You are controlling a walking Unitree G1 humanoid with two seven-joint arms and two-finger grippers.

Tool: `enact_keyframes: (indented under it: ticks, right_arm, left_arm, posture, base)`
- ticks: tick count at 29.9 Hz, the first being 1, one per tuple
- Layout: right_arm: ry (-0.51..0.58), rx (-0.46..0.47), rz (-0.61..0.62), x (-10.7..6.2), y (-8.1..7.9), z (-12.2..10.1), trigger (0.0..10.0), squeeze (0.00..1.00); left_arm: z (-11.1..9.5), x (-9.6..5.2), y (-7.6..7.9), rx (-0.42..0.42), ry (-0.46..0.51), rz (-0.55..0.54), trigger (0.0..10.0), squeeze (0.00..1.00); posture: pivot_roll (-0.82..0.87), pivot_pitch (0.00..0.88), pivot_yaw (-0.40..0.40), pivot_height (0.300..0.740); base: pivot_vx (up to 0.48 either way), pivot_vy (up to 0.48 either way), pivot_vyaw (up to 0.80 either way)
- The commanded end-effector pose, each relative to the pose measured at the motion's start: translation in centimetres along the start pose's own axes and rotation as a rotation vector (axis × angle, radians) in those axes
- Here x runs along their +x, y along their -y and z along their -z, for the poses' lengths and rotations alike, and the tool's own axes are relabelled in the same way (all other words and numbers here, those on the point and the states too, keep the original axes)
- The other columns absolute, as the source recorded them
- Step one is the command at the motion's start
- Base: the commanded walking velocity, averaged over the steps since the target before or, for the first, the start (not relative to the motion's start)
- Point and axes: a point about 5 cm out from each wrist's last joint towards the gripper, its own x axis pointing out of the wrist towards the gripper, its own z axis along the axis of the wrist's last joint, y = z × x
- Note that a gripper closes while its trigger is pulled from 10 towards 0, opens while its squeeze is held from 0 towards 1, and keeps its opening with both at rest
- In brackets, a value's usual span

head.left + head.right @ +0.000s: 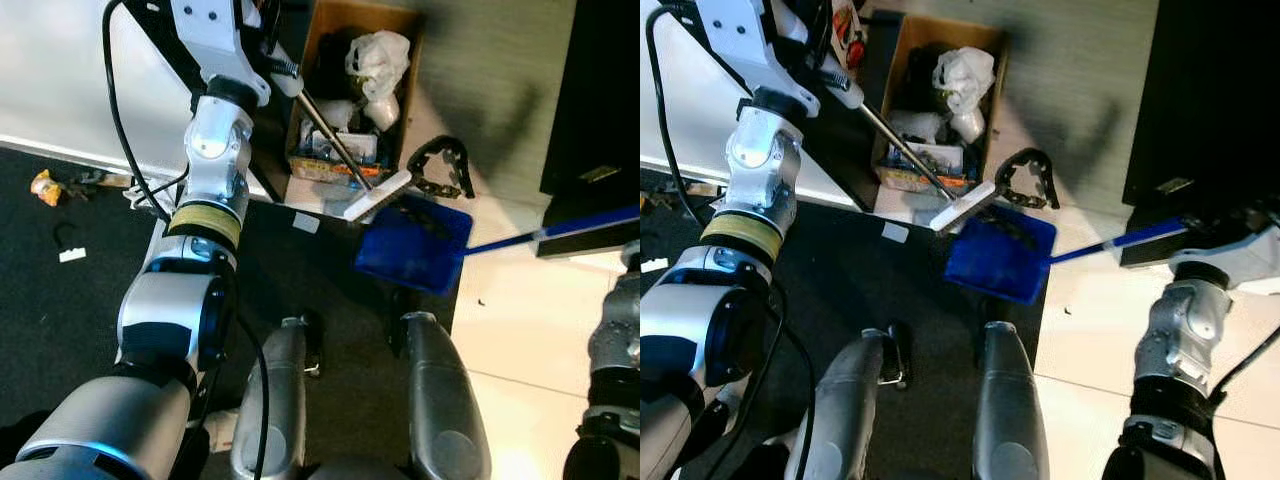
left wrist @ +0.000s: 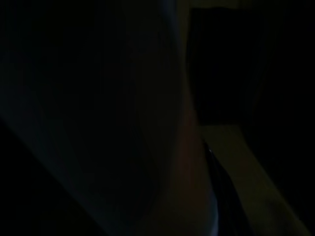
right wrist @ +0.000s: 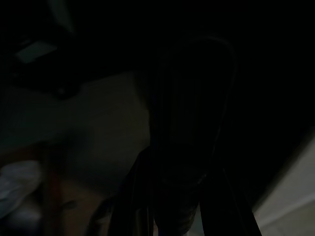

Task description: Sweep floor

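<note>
Broom head rests at the blue dustpan's rim beside a cardboard box — either claw's grip: cannot tell.

Both wrist views are showing almost pure darkness. At two o'clock the blue dustpan handle is running off the frame edge. At twelve o'clock the broom's shaft is disappearing behind the left arm.

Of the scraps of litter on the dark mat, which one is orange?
The crumpled wrapper at the mat's far left edge, by the white wall base. The other scraps are different: a white paper bit nearer the robot, and a white slip beside the blue dustpan.
</note>
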Motion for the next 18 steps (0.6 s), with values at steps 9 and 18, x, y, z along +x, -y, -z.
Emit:
enact_keyframes:
  ticks: [9, 18]
  right_arm:
    - [-0.067, 0.023, 0.054, -2.2, 0.6, 2.4, 10.0, 0.00]
    - [-0.089, 0.032, 0.032, -2.6, -0.4, 3.2, 10.0, 0.00]
  left_arm:
    - [2.2, -1.6, -0.5, -0.053, -0.092, -0.002, 10.0, 0.00]
    - [3.5, -2.4, 4.4, -0.254, -0.245, 0.469, 10.0, 0.00]
  posture:
    - [-0.07, 0.472, 0.100, 0.731]
    - [-0.06, 0.465, 0.106, 0.731]
  base:
    - [0.000, 0.000, 0.00]
    - [0.000, 0.000, 0.00]
